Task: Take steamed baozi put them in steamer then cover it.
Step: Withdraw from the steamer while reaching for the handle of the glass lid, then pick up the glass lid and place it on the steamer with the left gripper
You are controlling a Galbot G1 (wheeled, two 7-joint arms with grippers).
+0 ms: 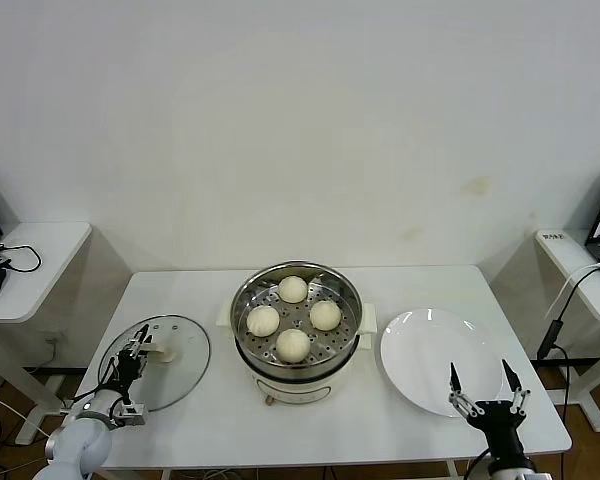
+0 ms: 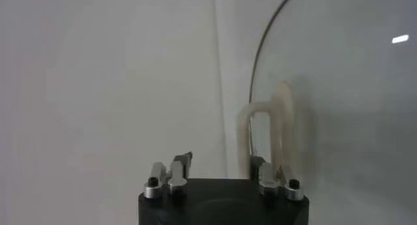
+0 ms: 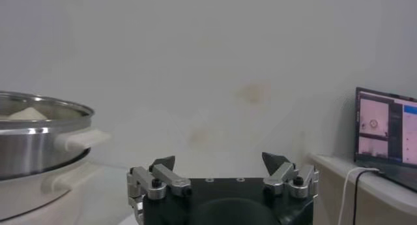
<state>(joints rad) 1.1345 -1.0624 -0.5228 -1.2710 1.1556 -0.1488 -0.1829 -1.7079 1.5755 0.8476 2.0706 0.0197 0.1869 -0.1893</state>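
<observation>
With all four baozi (image 1: 293, 317) sitting in the steamer (image 1: 296, 300), just needs covering. Left gripper (image 1: 137, 352) fingers closing around the cover (image 1: 158, 360) handle, can't tell if clamped. Right gripper (image 1: 486, 390) parked near-right, fingers apart.

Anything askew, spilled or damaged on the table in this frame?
Nothing stands out. Four baozi sit neatly in the steamer, the glass lid lies flat beside it with the left gripper at its handle, and the white plate is bare.

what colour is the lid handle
Cream-white, on the clear glass lid; the handle shows best in the left wrist view.
</observation>
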